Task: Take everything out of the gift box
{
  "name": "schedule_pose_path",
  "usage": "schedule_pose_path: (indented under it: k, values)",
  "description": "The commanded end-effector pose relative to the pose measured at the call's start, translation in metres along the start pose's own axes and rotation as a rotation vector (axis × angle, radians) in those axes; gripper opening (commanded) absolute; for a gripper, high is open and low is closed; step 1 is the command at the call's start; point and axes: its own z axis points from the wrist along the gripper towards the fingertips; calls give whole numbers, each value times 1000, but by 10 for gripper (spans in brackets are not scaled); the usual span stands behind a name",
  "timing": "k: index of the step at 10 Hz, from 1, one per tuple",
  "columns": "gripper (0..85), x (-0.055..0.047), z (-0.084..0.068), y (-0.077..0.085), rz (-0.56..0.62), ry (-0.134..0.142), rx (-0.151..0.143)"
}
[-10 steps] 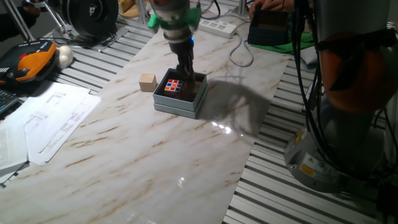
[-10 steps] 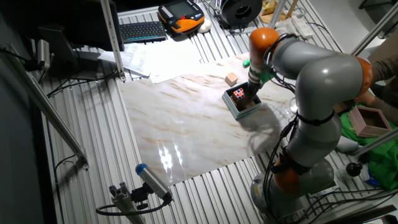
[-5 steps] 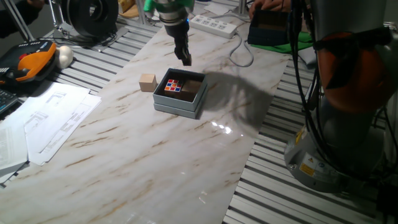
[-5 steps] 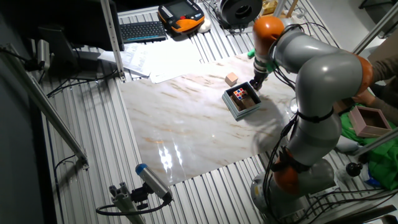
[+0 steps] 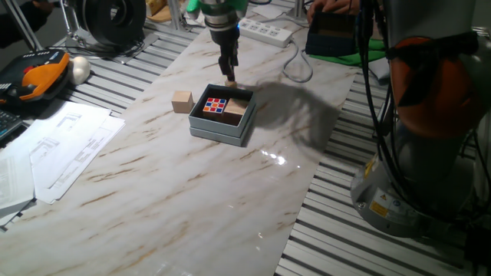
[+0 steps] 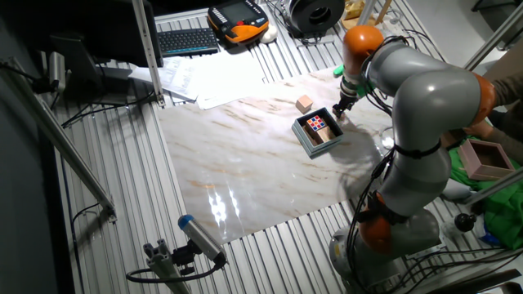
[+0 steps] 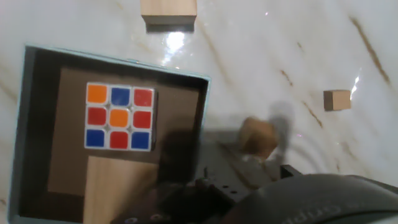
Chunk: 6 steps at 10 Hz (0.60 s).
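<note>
The grey-blue gift box (image 5: pixel 218 132) stands mid-table; it also shows in the other fixed view (image 6: pixel 315 146) and in the hand view (image 7: pixel 124 60). Inside lie the multicoloured puzzle cube (image 5: pixel 215 106) (image 7: pixel 118 117) and a light-tan wooden block (image 5: pixel 235 110) (image 7: pixel 118 186). My gripper (image 5: pixel 229 77) (image 6: pixel 341 106) hangs low over the marble just behind the box, outside its rim. It is opening near a small brown wooden cube (image 7: pixel 258 137) (image 5: pixel 229 80). Another tan block (image 5: pixel 182 101) (image 7: pixel 168 9) sits on the table to the box's left.
A tiny brown wooden bit (image 7: pixel 336 99) lies on the marble beyond the box. Papers (image 5: pixel 65 149) lie at the table's left edge. A power strip and cable (image 5: pixel 268 32) lie at the back, beside a dark box on green cloth (image 5: pixel 334 34).
My gripper rose out of the box's right corner, moved back past its rim and is now behind it. The small cube now shows at its tips.
</note>
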Motion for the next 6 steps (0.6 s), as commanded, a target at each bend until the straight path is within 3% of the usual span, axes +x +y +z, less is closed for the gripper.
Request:
schedule_pose_path:
  k: [1,4,6]
  values:
    - [680,1,0,18,34,6,-3]
    - [680,16,11,56,123,-14,-27]
    - [680,17,7,75,164,-13,-26]
